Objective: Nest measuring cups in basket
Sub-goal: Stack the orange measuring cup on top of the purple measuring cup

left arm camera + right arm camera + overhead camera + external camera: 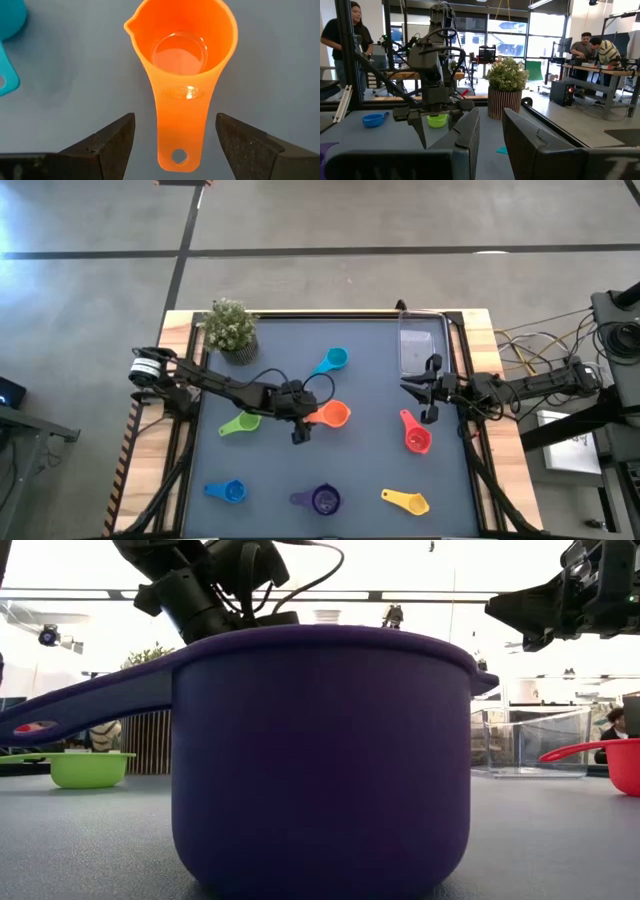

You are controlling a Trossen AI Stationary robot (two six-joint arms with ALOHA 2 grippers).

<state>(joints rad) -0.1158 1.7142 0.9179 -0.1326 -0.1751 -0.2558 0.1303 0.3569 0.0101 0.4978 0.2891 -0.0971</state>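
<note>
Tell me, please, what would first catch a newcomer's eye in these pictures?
The left end effector hangs open over the orange cup at mid-table, fingers either side of its handle. Other bright cups lie scattered around, the purple cup looming before the low camera. The clear basket sits at the far right.

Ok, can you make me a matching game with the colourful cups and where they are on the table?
Things:
1. orange cup
2. red cup
3. purple cup
4. green cup

Places:
A. near edge, between the blue cup and yellow cup
B. just ahead of the open left gripper
C. below the right gripper
D. under the left arm, nearest the plant

Pairs: 1-B, 2-C, 3-A, 4-D
</note>
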